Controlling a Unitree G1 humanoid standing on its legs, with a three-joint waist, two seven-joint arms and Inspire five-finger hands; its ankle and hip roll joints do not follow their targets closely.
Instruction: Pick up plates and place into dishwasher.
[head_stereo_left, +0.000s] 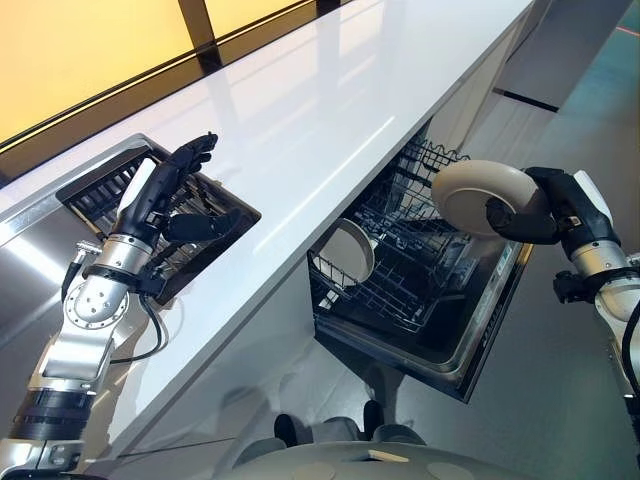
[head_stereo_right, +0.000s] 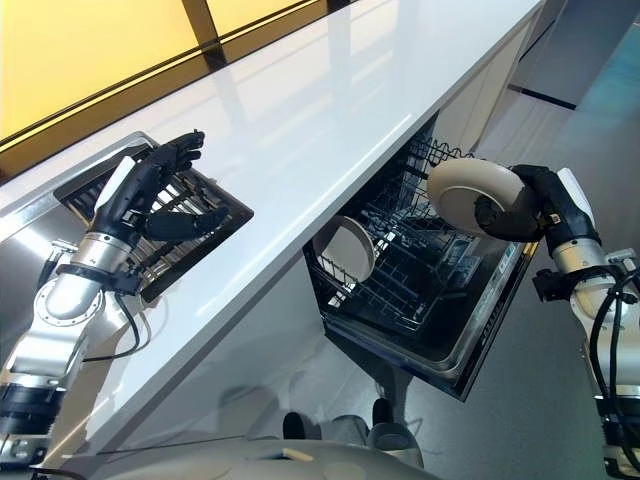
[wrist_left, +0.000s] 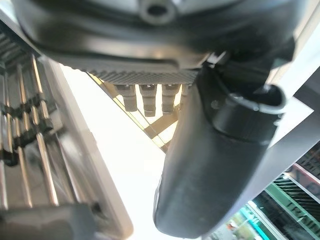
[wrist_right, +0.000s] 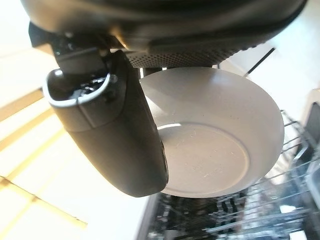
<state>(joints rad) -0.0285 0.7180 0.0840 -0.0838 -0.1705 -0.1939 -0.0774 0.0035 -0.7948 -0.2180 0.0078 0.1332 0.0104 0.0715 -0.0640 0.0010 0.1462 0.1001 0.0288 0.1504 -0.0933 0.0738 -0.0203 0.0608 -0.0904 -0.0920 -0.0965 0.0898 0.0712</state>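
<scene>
A long white counter (head_stereo_left: 330, 110) runs across the scene from the robot's near left to the far right. Set into its left part is one sunken sink (head_stereo_left: 45, 225) of brushed steel, and one dark wire rack (head_stereo_left: 190, 215) lies in it. Below the counter's front edge, to the right, one dishwasher (head_stereo_left: 470, 345) stands open, with its dark wire basket (head_stereo_left: 400, 280) pulled out over the floor (head_stereo_left: 560, 400). There are two plates in all, both pale and round. The first plate (head_stereo_left: 352, 250) stands on edge in the near left corner of the basket, its hollow side facing the robot's right. The second plate (head_stereo_left: 478, 196) is held in the air above the right side of the basket, well apart from the first and touching no wire. The right hand (head_stereo_left: 535, 208) holds it by the rim: the thumb lies across the plate's rounded underside, as the right wrist view shows, and the fingers curl behind it, so the plate is pinched between them. The left hand (head_stereo_left: 165, 190) hovers over the rack in the sink with its fingers stretched out straight and close together, and its thumb standing apart; it holds nothing, and whether it touches the rack cannot be told.
</scene>
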